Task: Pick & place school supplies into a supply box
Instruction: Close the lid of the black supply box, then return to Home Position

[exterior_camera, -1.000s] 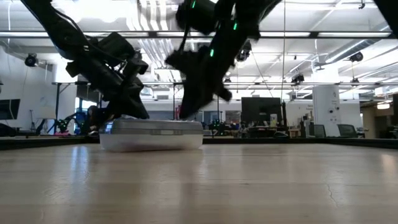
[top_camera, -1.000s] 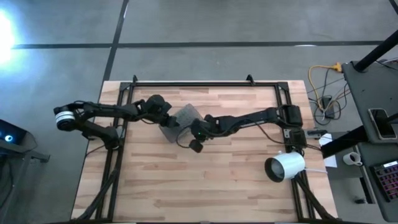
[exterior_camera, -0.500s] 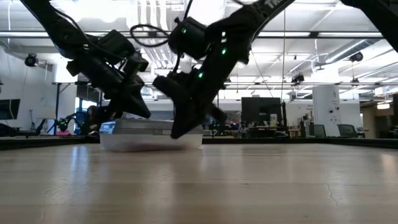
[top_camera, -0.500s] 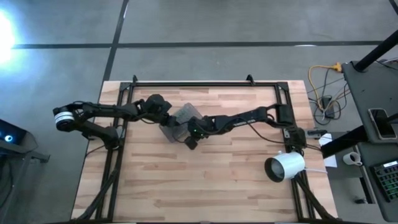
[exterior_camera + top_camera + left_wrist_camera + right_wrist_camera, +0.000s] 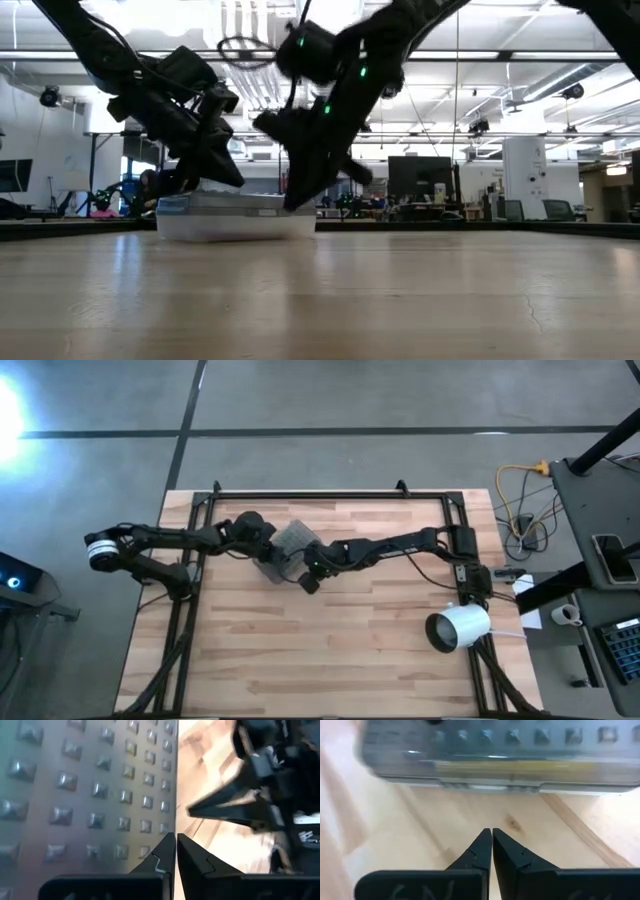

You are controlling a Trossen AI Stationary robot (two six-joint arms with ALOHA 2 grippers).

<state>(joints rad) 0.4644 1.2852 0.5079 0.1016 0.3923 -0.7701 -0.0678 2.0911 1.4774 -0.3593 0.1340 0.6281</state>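
The supply box (image 5: 293,539) lies flat and closed on the table's far part, left of the middle, its studded grey lid (image 5: 90,795) up. Yellow pencils (image 5: 520,768) show through its clear side wall; the other school supplies are hidden. My left gripper (image 5: 267,554) is shut and hovers just above the box's lid, seen from the side in the low view (image 5: 235,184). My right gripper (image 5: 492,835) is shut and points at the box's long clear side, a short gap of bare wood between its tips and the box. In the high view it (image 5: 308,582) stands just off the box's near right end. My left gripper has its shut fingertips (image 5: 167,845) just above the box's studded lid, close to the lid's long edge (image 5: 172,790). It comes slanting down from the table's left. The box stays flat on the wood under it.
A white cylinder (image 5: 458,628) lies near the table's right edge. Black frame rails (image 5: 330,494) run along the far edge and both sides. Open wood spreads across the near half of the table (image 5: 330,660).
My right gripper has swung toward the table's left and far side, dipped low at the box's right end, then risen a little. The box has slid and turned slightly toward the left and far side. My left gripper has stayed just above the lid.
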